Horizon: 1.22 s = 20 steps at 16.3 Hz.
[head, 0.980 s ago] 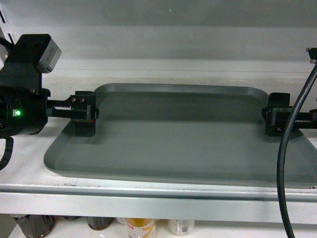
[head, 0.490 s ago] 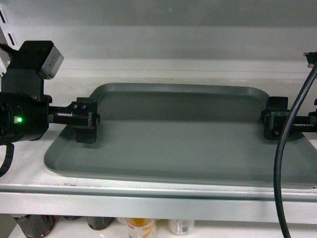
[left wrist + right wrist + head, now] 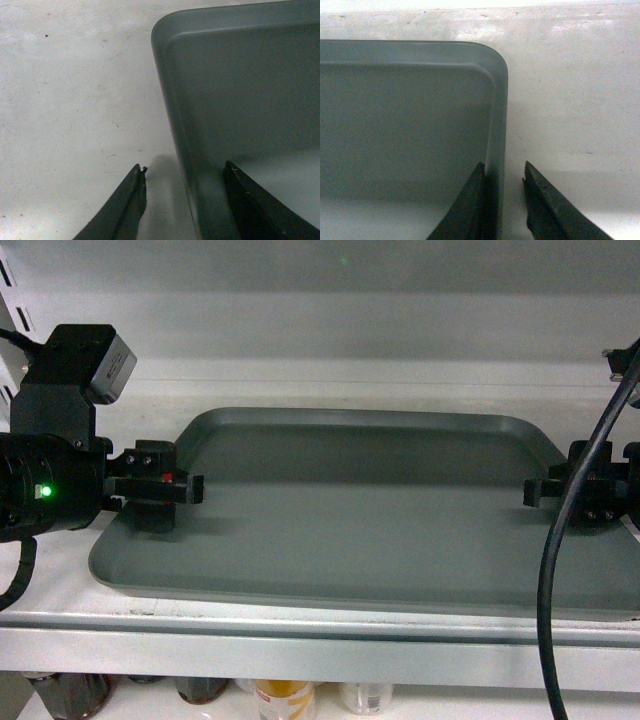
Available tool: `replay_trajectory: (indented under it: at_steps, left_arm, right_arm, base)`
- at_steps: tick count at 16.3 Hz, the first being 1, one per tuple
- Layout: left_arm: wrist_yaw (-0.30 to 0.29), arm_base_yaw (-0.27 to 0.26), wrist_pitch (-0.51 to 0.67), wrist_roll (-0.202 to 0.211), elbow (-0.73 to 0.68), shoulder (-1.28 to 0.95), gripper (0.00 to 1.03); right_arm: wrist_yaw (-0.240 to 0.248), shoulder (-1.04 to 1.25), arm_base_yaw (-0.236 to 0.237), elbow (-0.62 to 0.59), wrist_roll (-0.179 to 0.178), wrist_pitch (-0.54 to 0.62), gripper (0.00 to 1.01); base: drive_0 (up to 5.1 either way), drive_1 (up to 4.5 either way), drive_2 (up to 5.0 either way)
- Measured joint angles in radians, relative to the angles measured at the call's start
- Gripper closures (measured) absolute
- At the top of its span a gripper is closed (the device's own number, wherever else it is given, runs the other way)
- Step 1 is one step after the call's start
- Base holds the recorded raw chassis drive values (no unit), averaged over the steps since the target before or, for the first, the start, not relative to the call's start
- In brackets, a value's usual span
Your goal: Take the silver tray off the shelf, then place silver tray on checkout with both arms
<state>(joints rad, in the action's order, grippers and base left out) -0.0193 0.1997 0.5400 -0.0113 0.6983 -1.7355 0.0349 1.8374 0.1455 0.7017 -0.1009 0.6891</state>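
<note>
The silver tray (image 3: 360, 510) is only one, and it lies flat on the shelf (image 3: 300, 635), with its long axis going from left to right, parallel to the pale front lip. Two grippers work here, one at each short end. The left gripper (image 3: 185, 175) is open and straddles the left rim: one prong is over the white board outside, the other over the tray bottom inside, and neither clearly presses the rim. The right gripper (image 3: 502, 172) straddles the right rim with a narrow gap; the inner prong is at the rim wall, the outer one stands just beside it, so a firm grip cannot be told. Some bottles (image 3: 285, 700) stand below.
</note>
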Motion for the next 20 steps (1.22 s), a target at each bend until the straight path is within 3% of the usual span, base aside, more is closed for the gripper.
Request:
replay_trajectory:
  at_steps: [2, 3, 4, 5, 10, 20]
  left_arm:
    - [-0.003, 0.004, 0.000, 0.000, -0.002, 0.000, 0.71]
    - [-0.004, 0.005, 0.000, 0.000, -0.002, 0.000, 0.81]
    - [0.001, 0.005, 0.000, -0.062, -0.001, 0.000, 0.98]
    - [-0.004, 0.005, -0.003, -0.102, -0.001, 0.000, 0.99]
    - [0.024, 0.015, -0.027, -0.086, -0.033, 0.058, 0.99]
    - [0.060, 0.048, -0.148, -0.064, -0.054, 0.287, 0.99]
  right_arm:
    - [-0.001, 0.000, 0.013, -0.002, 0.005, 0.005, 0.89]
    - [0.015, -0.003, 0.019, -0.004, -0.017, 0.008, 0.96]
    - [0.019, -0.008, 0.019, -0.010, -0.056, 0.013, 0.98]
    - [0.025, -0.015, 0.020, -0.014, -0.060, 0.015, 0.98]
    - [0.033, -0.074, 0.025, -0.046, -0.059, 0.004, 0.98]
    - [0.034, -0.323, 0.032, -0.091, -0.018, -0.071, 0.98]
  base:
    - [0.0, 0.00, 0.0]
    - [0.0, 0.00, 0.0]
    - [0.0, 0.00, 0.0]
    - [0.0, 0.00, 0.0]
    - [0.0, 0.00, 0.0]
    - [0.0, 0.00, 0.0]
